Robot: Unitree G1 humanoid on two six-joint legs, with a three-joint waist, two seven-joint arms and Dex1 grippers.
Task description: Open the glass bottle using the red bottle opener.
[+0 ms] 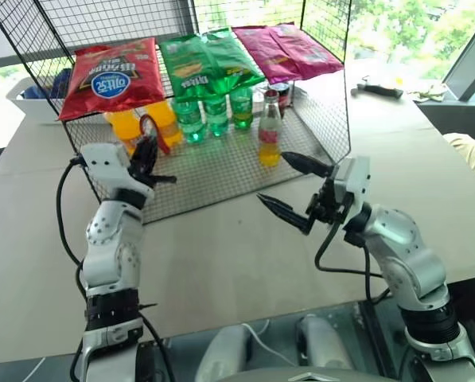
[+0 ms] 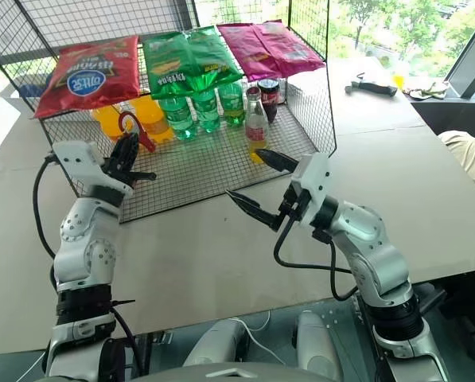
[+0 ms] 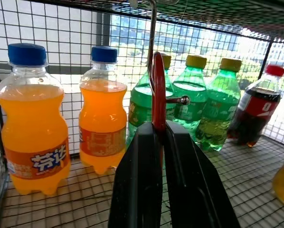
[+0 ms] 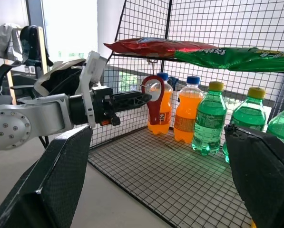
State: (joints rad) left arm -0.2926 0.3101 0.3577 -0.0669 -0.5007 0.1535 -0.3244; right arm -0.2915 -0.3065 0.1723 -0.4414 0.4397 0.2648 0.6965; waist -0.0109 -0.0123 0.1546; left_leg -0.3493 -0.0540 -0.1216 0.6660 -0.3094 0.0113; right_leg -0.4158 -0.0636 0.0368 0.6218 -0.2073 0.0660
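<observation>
Left fingers clamped on red bottle opener, right fingers spread empty, orange bottles behind opener.

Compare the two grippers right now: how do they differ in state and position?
The left gripper is shut on the red bottle opener, which hangs from a hook under the rack's shelf; the right gripper is open and empty. The left reaches into the wire rack; the right hovers outside it, near the glass bottle. Both have two black fingers.
</observation>
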